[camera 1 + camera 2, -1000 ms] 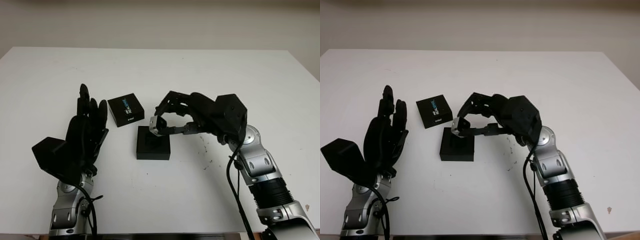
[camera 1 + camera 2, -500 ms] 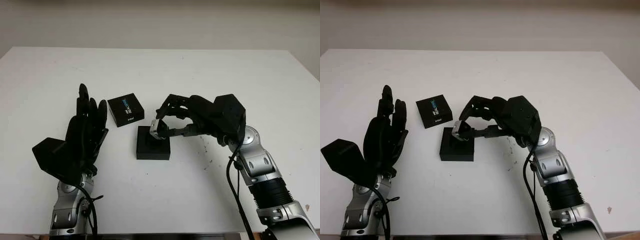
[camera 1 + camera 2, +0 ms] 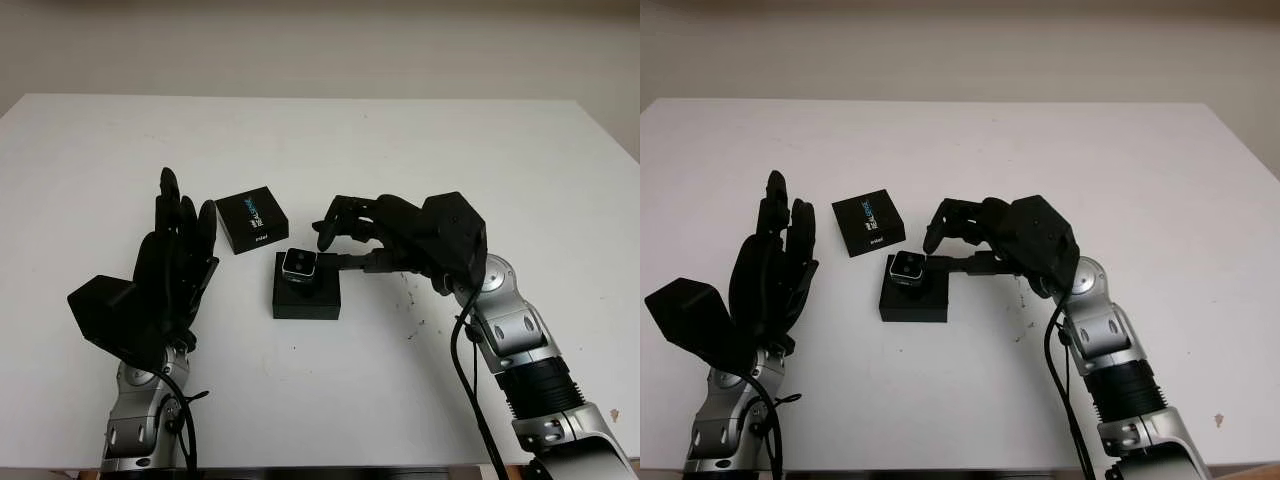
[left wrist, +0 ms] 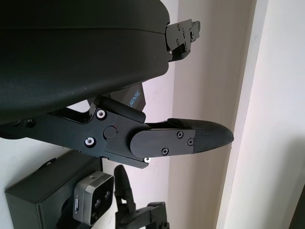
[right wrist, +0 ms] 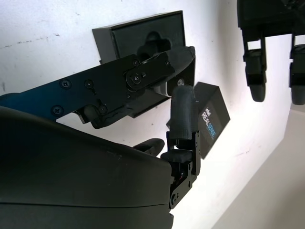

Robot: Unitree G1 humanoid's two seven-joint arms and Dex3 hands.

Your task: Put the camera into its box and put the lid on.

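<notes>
Camera point(image 3: 299, 265) sits on the black box point(image 3: 306, 287) at the centre of the frame, lens face up, apparently perched in the foam recess rather than sunk fully home; the angle makes that hard to confirm. The right hand point(image 3: 345, 232) hovers just right of it with nothing in its grasp, fingers arched above the box, so the camera looks released there to settle into its cutout. The lid point(image 3: 252, 219) lies on the table point(image 3: 330, 140) just up and left of the box, close but apart, handy for the closing step. The left hand point(image 3: 178, 255) stands upright at lower left, holding nothing, leaving bare tabletop between it and the lid.
</notes>
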